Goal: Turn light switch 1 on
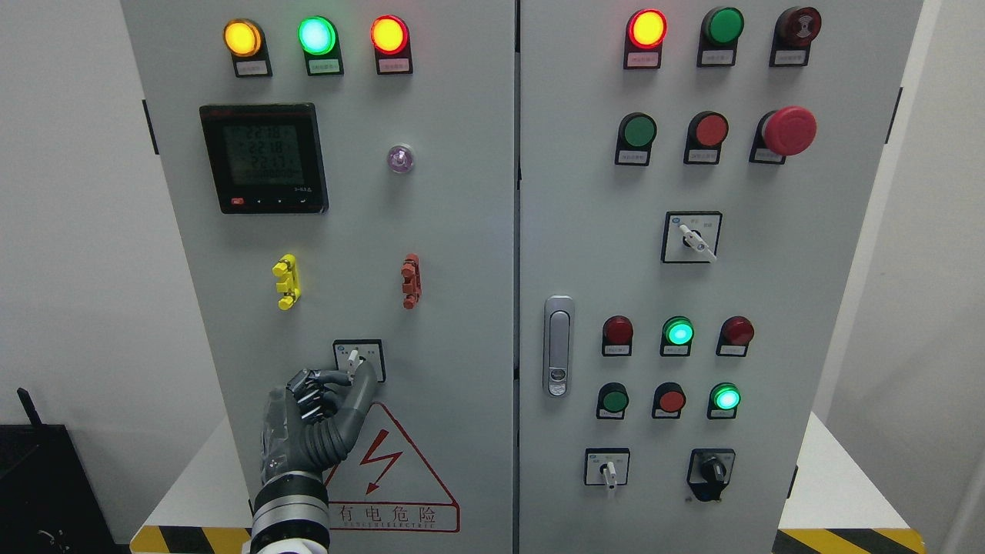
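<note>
You are facing a grey two-door electrical cabinet [462, 254] that fills most of the view, its top and bottom cut off by the frame. On the left door, the dark digital meter [264, 158] at about 10 o'clock shows faint digits you cannot read reliably. Below it, at roughly 7 o'clock, the red-bordered warning triangle [392, 469] carries a lightning bolt and the characters 有电危险, with a smaller line beneath too fine to read. Your left hand [319, 419] comes up from the bottom edge at 7 o'clock; its fingers [362, 385] are partly curled, pinching the lever of the light switch [358, 358] between fingertips and thumb. That switch sits just above the triangle: a small white square plate in a black frame with a pale lever at its centre, pointing roughly upward; its tiny labels are unreadable and the hand covers its lower part. The lamp labels [252, 68] are blurred.
</note>
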`<state>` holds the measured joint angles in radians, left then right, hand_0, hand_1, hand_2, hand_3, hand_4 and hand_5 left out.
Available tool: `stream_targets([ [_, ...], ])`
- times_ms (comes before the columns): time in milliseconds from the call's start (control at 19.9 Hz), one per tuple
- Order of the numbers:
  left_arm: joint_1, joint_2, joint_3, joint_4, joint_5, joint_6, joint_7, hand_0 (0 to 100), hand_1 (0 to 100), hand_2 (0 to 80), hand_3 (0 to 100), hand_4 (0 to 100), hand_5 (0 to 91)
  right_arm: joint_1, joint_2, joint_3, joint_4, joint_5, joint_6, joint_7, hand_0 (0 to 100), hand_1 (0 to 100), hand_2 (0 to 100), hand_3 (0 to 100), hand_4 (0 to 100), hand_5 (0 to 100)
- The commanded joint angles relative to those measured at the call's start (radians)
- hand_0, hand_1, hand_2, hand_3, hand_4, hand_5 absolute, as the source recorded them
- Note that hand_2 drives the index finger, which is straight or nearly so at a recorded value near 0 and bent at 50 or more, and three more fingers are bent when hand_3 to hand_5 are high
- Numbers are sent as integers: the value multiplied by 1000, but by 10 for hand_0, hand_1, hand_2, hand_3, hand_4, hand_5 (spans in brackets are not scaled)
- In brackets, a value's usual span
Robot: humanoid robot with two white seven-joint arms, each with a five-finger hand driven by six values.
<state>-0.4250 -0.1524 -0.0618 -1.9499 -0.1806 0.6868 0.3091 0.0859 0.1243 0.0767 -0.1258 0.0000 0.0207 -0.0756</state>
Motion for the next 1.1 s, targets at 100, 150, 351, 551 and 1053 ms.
stream_targets([
  [100,0,-1,-4,2,1,0,-2,351,654,582,919,952,821,0,0,0,0,-25,1,0,0,0,0,0,0,0],
  [150,0,0,-4,2,1,0,-2,364,654,583,919,952,821,0,0,0,0,-25,1,0,0,0,0,0,0,0],
  [351,0,-1,-4,2,1,0,-2,395,647,584,919,952,821,0,0,0,0,-25,1,0,0,0,0,0,0,0],
  [551,0,-1,-4,2,1,0,-2,447,648,589,921,954,821,0,0,0,0,-25,1,0,0,0,0,0,0,0],
  [1053,0,-1,-4,3,6,0,-2,535,634,592,922,955,822,0,0,0,0,-25,1,0,0,0,0,0,0,0],
])
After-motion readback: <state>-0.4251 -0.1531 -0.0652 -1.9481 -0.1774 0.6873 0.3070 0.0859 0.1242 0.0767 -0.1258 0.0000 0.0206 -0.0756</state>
